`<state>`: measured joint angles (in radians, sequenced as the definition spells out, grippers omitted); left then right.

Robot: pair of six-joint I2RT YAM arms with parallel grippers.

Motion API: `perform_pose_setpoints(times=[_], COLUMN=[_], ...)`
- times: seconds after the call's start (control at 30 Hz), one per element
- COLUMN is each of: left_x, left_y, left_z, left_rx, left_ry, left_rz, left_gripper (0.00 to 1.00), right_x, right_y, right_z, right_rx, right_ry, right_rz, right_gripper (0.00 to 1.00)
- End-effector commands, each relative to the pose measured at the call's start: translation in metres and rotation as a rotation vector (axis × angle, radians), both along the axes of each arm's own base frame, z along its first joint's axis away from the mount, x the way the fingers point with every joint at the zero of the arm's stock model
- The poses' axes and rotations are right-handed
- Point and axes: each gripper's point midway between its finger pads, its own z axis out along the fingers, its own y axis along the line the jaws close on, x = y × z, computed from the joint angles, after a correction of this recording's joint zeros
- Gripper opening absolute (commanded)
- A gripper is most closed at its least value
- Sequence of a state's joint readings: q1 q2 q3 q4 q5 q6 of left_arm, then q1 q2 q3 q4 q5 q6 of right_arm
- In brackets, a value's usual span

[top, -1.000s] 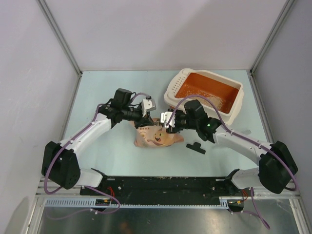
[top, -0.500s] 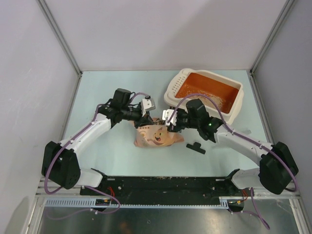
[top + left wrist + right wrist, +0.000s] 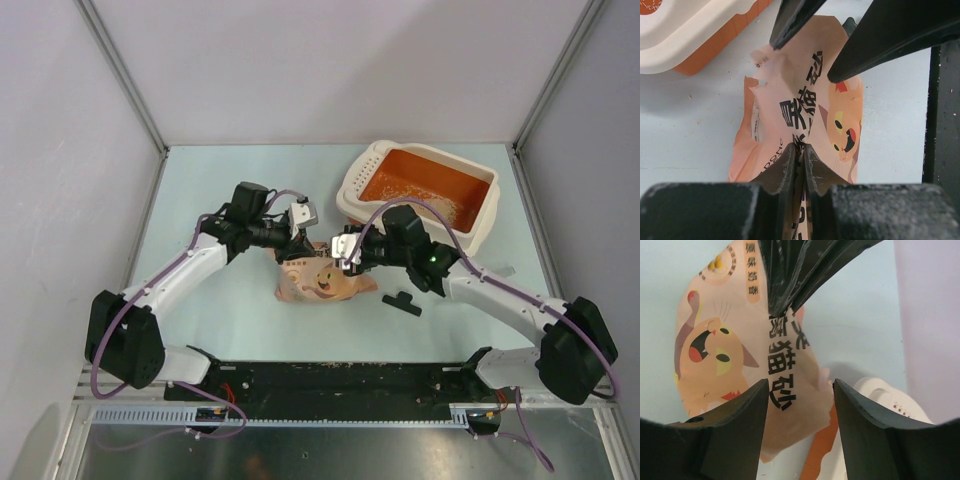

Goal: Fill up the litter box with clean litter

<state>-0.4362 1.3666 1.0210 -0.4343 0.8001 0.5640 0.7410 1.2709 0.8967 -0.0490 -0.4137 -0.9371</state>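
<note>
While the left gripper is pressed together, pinching the top edge of the pink bag, the right gripper hangs just beside it with fingers spread over that same edge. Just beyond the bag sits the litter box, with a little clean litter at its end away from the bag.

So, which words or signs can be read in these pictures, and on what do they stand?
"猫砂": large black characters on the pink printed bag with an orange cartoon cat.
Small characters in its orange oval label: too blurred to read.
Small Latin letters at its creased edge: partly hidden, unreadable.
</note>
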Motion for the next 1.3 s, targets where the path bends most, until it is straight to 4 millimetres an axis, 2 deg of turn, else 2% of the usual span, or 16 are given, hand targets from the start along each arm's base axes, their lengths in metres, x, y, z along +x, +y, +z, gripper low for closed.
perform_pose_setpoints(times=[0.0, 0.23, 0.47, 0.53, 0.57, 0.6, 0.67, 0.7, 0.77, 0.83, 0.97, 1.07, 1.1, 1.27], left_x=[-0.009, -0.01, -0.008, -0.007, -0.007, -0.005, -0.005, -0.004, -0.006, -0.009, -0.004, 0.004, 0.006, 0.013], left_y=[0.002, 0.003, 0.004, 0.006, 0.007, 0.009, 0.016, 0.021, 0.029, 0.036, 0.044, 0.055, 0.06, 0.088], left_z=[0.007, 0.006, 0.009, 0.009, 0.009, 0.01, 0.006, 0.006, -0.004, -0.013, -0.023, -0.026, -0.026, -0.02], left_rx=[-0.026, -0.027, -0.033, -0.033, -0.033, -0.032, -0.015, 0.004, 0.043, 0.078, 0.129, 0.155, 0.152, 0.082], left_ry=[0.023, 0.03, 0.023, 0.02, 0.018, 0.007, -0.021, -0.052, -0.105, -0.138, -0.181, -0.181, -0.174, -0.069], left_rz=[0.001, 0.0, 0.003, 0.01, 0.01, 0.017, 0.017, 0.027, 0.006, 0.001, -0.004, 0.042, 0.06, 0.211], left_gripper=[0.13, 0.13, 0.14, 0.14, 0.14, 0.17, 0.25, 0.32, 0.38, 0.4, 0.29, 0.05, 0.0, 0.0], right_x=[0.003, 0.017, 0.019, 0.02, 0.019, 0.022, 0.025, 0.029, 0.031, 0.03, 0.023, 0.022, 0.022, 0.037], right_y=[0.004, -0.004, -0.005, -0.007, -0.009, -0.012, -0.015, -0.019, -0.018, -0.021, -0.02, -0.023, -0.024, -0.04], right_z=[-0.016, -0.033, -0.046, -0.051, -0.054, -0.053, -0.046, -0.038, -0.022, -0.017, -0.009, -0.003, 0.0, 0.008], right_rx=[-0.038, -0.06, -0.063, -0.069, -0.07, -0.06, -0.026, 0.002, 0.068, 0.09, 0.136, 0.18, 0.213, 0.343], right_ry=[0.002, 0.045, 0.116, 0.144, 0.172, 0.189, 0.241, 0.264, 0.33, 0.371, 0.435, 0.496, 0.551, 0.726], right_rz=[0.031, -0.028, -0.061, -0.073, -0.084, -0.104, -0.139, -0.151, -0.173, -0.182, -0.16, -0.148, -0.163, -0.211], right_gripper=[0.59, 0.57, 0.48, 0.37, 0.28, 0.24, 0.14, 0.1, 0.04, 0.03, 0.0, 0.0, 0.0, 0.0])
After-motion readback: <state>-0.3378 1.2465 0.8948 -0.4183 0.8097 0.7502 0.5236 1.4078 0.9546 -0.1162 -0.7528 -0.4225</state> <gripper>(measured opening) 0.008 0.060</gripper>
